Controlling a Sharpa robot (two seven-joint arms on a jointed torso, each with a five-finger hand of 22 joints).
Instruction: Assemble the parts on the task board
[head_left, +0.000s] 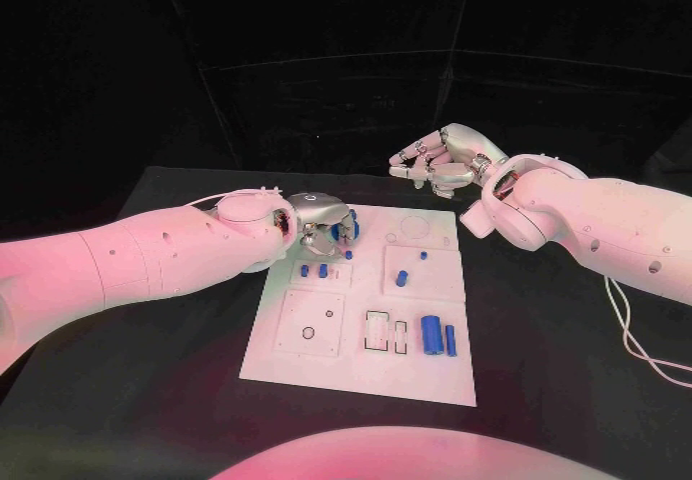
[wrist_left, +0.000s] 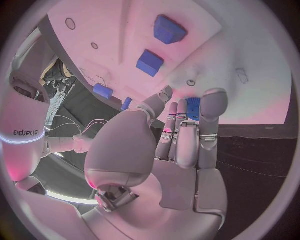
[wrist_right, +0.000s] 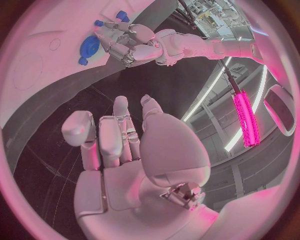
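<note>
The left silver many-fingered hand (head_left: 320, 222) hangs over the far-left corner of the flat white rectangular task board (head_left: 325, 360), its fingers curled close around a small blue part (wrist_left: 193, 108). In the left wrist view this piece sits between the fingertips (wrist_left: 212, 102); the hand appears to pinch it, though the contact itself is partly hidden. The piece lies directly ahead of the palm, toward the board surface, and its long axis cannot be told.

Just beside the hand, on the near side, two short blue block parts (head_left: 315, 270) stand in the board's upper-left panel. Further right, two small blue pegs occupy the upper-right panel. In the near-right panel a large blue cylinder (head_left: 430, 334) and a slimmer blue bar (head_left: 450, 341) lie side by side, long axes running near to far, beside two unfilled rectangular slots (head_left: 376, 332). The near-left panel shows round holes with nothing in them.

The right silver many-fingered hand (head_left: 433, 162) is raised beyond the board's far-right corner, well apart from every part, fingers loosely bent and holding nothing. The left hand is plainly the nearer to the parts, so the seating of the held piece probably falls to it.
</note>
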